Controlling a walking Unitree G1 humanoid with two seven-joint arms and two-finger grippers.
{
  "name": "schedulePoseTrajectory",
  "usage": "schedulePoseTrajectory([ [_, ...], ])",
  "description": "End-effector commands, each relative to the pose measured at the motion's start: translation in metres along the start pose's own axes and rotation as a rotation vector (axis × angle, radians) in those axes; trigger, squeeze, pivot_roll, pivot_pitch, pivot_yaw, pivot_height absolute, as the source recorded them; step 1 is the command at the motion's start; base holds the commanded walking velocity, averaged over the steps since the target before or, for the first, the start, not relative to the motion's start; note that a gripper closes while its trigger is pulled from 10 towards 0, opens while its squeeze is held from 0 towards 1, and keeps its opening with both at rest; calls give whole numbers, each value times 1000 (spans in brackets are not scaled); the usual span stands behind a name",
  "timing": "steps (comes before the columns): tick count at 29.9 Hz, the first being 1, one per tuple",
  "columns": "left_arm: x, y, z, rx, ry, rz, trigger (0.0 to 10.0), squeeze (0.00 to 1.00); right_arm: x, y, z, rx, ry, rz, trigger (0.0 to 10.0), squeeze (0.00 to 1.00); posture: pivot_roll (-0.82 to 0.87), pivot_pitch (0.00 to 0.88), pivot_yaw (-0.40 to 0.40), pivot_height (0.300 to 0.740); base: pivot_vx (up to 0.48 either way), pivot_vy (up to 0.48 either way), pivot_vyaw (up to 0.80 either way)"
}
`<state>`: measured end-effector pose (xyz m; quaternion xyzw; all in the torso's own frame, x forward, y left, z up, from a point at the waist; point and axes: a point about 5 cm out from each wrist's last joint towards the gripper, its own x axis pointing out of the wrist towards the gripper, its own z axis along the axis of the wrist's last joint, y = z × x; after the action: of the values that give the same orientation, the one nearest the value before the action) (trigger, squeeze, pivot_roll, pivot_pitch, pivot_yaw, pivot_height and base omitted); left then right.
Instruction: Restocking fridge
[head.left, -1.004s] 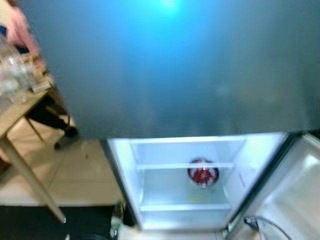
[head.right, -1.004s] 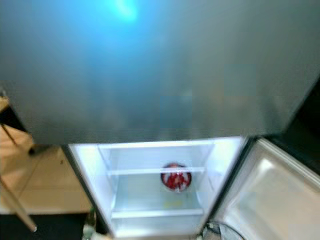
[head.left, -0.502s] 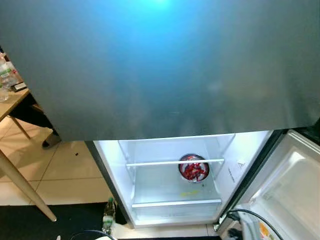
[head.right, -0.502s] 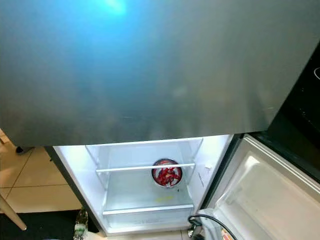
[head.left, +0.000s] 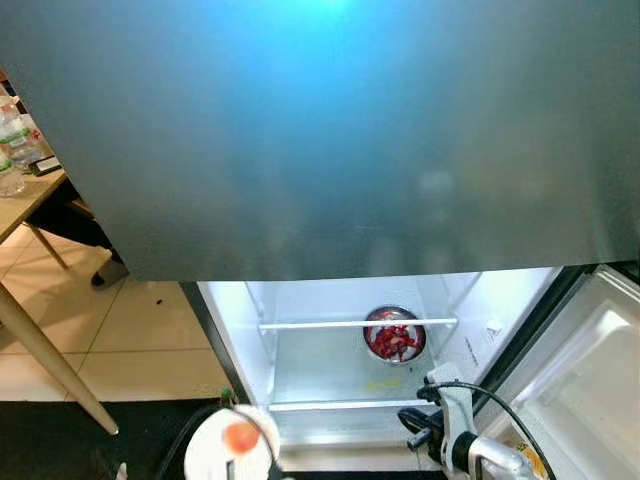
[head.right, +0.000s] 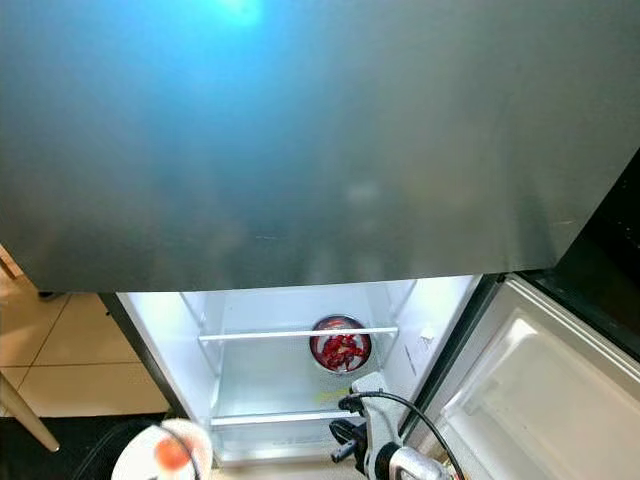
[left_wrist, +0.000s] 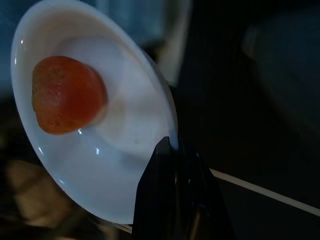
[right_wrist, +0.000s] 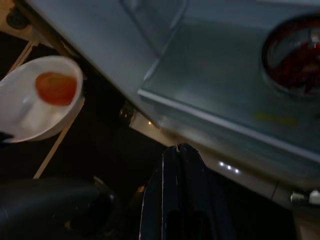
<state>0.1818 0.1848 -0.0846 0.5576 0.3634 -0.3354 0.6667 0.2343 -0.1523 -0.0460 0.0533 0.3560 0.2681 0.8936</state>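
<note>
The fridge's lower compartment (head.left: 330, 375) stands open and lit, under the shut grey upper door (head.left: 330, 130). On its glass shelf, at the back right, sits a metal bowl of red food (head.left: 395, 335), which is in the right wrist view too (right_wrist: 295, 55). My left gripper (left_wrist: 172, 150) is shut on the rim of a white plate (head.left: 225, 452) carrying an orange fruit (left_wrist: 67, 95), low in front of the fridge's left side. My right gripper (right_wrist: 180, 150) is shut with nothing in it, low at the compartment's front right (head.left: 415, 422).
The lower fridge door (head.left: 590, 370) hangs open on the right. A wooden table (head.left: 20, 205) with plastic bottles (head.left: 15, 140) stands on the left over a tiled floor, with a person's shoe (head.left: 108, 272) under it. A dark mat lies before the fridge.
The camera steadied and shifted a little. The plate with the orange fruit has risen into view at the bottom left, and my right arm has come up at the bottom right.
</note>
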Motion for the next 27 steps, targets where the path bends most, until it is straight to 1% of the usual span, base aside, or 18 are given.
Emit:
schedulePoseTrajectory([
  [1,0,13,2,49,-29,60,10000,0,4,2,10,-17,-34,-10,10000,0,-24,34,21,740,0,0,0],
  [2,0,13,2,49,-29,60,10000,0,4,2,10,-17,-34,-10,10000,0,-24,34,21,740,0,0,0],
  [4,1,22,5,53,-49,94,10000,0,7,3,16,-13,-53,-22,10000,0,-24,34,21,740,0,0,0],
  [5,1,22,5,53,-49,94,10000,0,7,3,16,-13,-53,-22,10000,0,-24,34,21,740,0,0,0],
  [6,1,27,9,54,-66,113,10000,0,9,3,24,14,-88,-39,10000,0,-23,38,19,740,0,0,0],
  [7,1,28,10,48,-72,119,10000,0,10,2,28,30,-103,-49,10000,0,-23,36,19,740,0,0,0],
  [9,1,29,11,46,-76,123,10000,0,10,2,30,40,-110,-54,10000,0,-23,38,22,740,0,0,0],
  [13,2,30,18,60,-103,135,10000,0,12,2,36,8,-115,-65,10000,0,-23,38,22,740,0,0,0],
  [17,2,31,22,68,-121,144,10000,0,13,2,42,7,-131,-71,10000,0,-23,44,24,740,0,0,0],
  [19,2,28,30,90,-170,124,10000,0,14,2,44,-10,-128,-84,10000,0,-21,44,23,740,0,0,0],
  [24,2,25,33,102,-184,118,10000,0,15,3,44,-1,-129,-94,10000,0,-23,47,26,740,0,0,0],
  [27,2,27,33,95,-178,121,10000,0,15,3,45,8,-132,-101,10000,0,-22,52,27,740,0,0,0],
])
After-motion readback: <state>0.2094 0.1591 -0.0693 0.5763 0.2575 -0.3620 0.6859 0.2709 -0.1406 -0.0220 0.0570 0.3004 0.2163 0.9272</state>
